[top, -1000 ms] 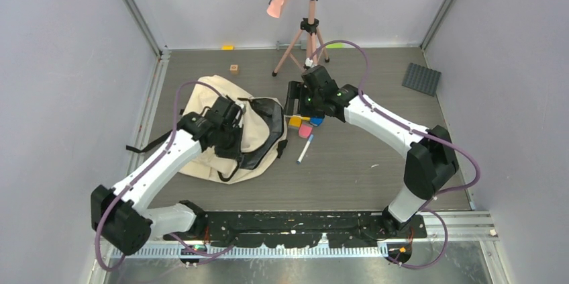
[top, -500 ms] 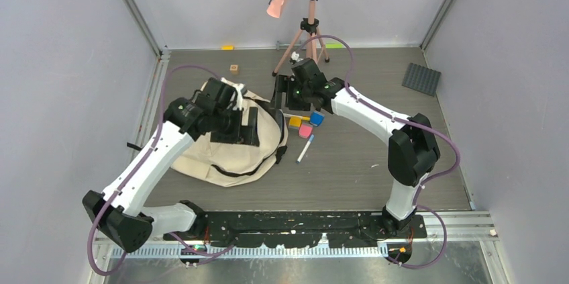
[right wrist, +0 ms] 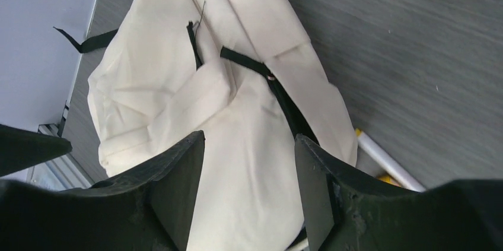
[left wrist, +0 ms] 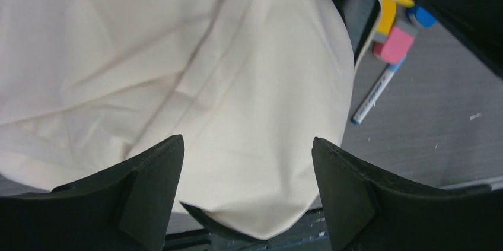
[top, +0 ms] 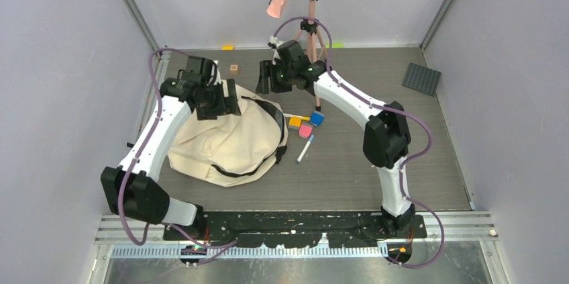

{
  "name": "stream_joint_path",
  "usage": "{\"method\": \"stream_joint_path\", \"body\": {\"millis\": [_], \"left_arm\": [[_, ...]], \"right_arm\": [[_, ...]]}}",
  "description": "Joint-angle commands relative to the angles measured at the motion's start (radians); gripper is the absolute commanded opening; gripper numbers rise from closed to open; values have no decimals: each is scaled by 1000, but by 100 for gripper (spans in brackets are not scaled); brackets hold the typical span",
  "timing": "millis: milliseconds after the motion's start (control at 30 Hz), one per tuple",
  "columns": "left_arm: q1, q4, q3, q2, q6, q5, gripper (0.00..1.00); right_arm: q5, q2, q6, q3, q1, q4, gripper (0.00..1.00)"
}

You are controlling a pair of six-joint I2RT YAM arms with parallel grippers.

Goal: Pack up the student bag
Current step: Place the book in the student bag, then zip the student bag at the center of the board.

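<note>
The student bag [top: 225, 143] lies slumped on the floor left of centre, cream canvas up, with a black strap and dark rim on its right side. My left gripper [top: 227, 101] hovers over the bag's far edge; in the left wrist view it is open [left wrist: 248, 162], with only canvas [left wrist: 178, 73] below it. My right gripper [top: 264, 78] hangs just beyond the bag's far right corner. Its jaws stand apart [right wrist: 249, 162] above the cream cloth [right wrist: 237, 114] and hold nothing.
Right of the bag lie a yellow block [top: 294, 121], a blue block [top: 317, 118], a pink eraser [top: 305, 131] and a white marker [top: 304, 149]. A small wooden cube [top: 233, 68] sits behind the bag. A tripod [top: 309, 29] stands at the back, a grey studded plate [top: 421, 78] far right.
My left gripper opened, let go of the bag and rose toward the far left; the bag's mouth fell flat. My right gripper swung left and farther back, its jaws narrowing a little.
</note>
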Motion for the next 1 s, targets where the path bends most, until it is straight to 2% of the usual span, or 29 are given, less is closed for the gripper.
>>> {"method": "stream_joint_path", "body": {"millis": [0, 100, 200, 367, 633, 800, 900, 967], "left_arm": [[88, 220, 7, 48, -73, 67, 79], [116, 323, 10, 114, -95, 87, 74], [153, 290, 60, 198, -126, 60, 68], [206, 333, 52, 229, -146, -28, 77], [294, 307, 51, 290, -114, -77, 83], [328, 303, 54, 338, -110, -47, 82], [338, 311, 64, 373, -108, -18, 65], [340, 302, 83, 400, -109, -1, 59]], "right_arm": [[-51, 118, -70, 169, 5, -56, 62], [-89, 190, -87, 253, 5, -64, 62], [-140, 291, -125, 379, 4, -114, 58], [-171, 411, -171, 544, 5, -206, 57], [-171, 462, -202, 573, 5, -207, 57], [-181, 495, -210, 609, 5, -206, 57], [-180, 509, -209, 622, 5, -192, 57], [-179, 517, -212, 635, 5, -189, 54]]}}
